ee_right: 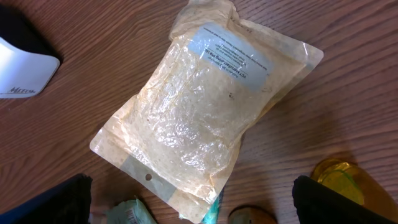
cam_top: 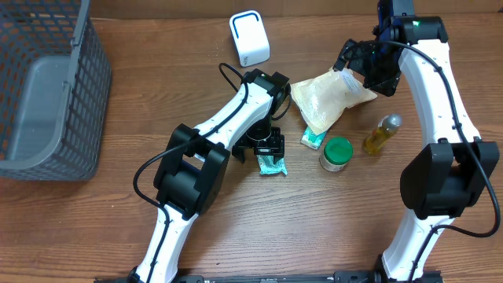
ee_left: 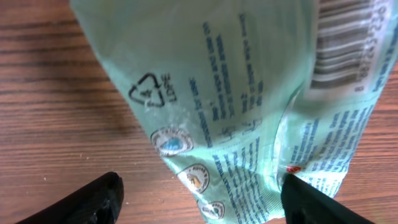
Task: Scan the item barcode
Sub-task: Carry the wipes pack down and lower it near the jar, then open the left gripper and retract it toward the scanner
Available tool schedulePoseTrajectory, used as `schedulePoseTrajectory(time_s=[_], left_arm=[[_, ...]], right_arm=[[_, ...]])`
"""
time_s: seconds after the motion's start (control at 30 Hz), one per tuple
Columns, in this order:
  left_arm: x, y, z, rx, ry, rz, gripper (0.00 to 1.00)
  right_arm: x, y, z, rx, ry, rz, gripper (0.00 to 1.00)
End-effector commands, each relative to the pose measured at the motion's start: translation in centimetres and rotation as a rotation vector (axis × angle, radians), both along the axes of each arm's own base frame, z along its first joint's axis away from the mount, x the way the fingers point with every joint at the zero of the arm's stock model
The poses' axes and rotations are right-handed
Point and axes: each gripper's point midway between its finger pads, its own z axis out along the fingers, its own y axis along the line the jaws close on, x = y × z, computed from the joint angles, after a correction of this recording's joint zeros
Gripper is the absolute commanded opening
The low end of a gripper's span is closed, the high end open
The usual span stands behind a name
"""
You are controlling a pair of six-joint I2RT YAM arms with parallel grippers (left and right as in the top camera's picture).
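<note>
Centre of the overhead frame: left gripper point(cam_top: 269, 146) hangs over a mint-green plastic packet point(cam_top: 273, 164) lying flat on the wood table point(cam_top: 94, 228), jaws spread wide, gripping nothing. Wrist cam: one black fingertip point(ee_left: 87, 202) sits clear of the packet at lower left. The other, at lower right, overlaps the packet's edge in view; contact can't be told. The barcode point(ee_left: 348, 46) faces up at upper right of that frame, recycling mark near the middle. White barcode scanner point(cam_top: 250, 37) stands top centre, well apart from the packet. Upper right: right gripper point(cam_top: 369, 69) hovers above a clear bag of pale grains point(cam_top: 330, 98), jaws fully apart, empty. Below the bag, L to R: second green packet point(cam_top: 313, 139), green-lidded jar point(cam_top: 338, 153), bottle of yellow liquid point(cam_top: 380, 135). Grey mesh basket point(cam_top: 90, 86) at far left.
</note>
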Motion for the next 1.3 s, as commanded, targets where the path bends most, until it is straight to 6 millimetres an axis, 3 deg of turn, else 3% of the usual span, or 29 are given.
schedulePoseTrajectory(time_s=[0.0,0.07,0.37,0.47,0.8,1.27], left_arm=[[0.4,0.1,0.6,-0.018,-0.003,-0.006,0.84],[1.0,0.3,1.3,-0.027,-0.013,-0.001,0.84],[5.9,1.7,7.6,-0.135,-0.197,0.072,0.86],[7.3,2.8,8.9,-0.154,-0.247,0.106,1.0],[9.9,7.8,8.9,-0.12,-0.28,0.222,1.0],[11.8,7.8,9.0,-0.148,-0.345,0.235,1.0]], right_arm=[[0.5,0.3,1.2,0.006,-0.037,0.004,1.0],[0.5,0.3,1.2,0.006,-0.037,0.004,1.0],[0.5,0.3,1.2,0.006,-0.037,0.004,1.0],[0.5,0.3,1.2,0.006,-0.037,0.004,1.0],[0.5,0.3,1.2,0.006,-0.037,0.004,1.0],[0.5,0.3,1.2,0.006,-0.037,0.004,1.0]])
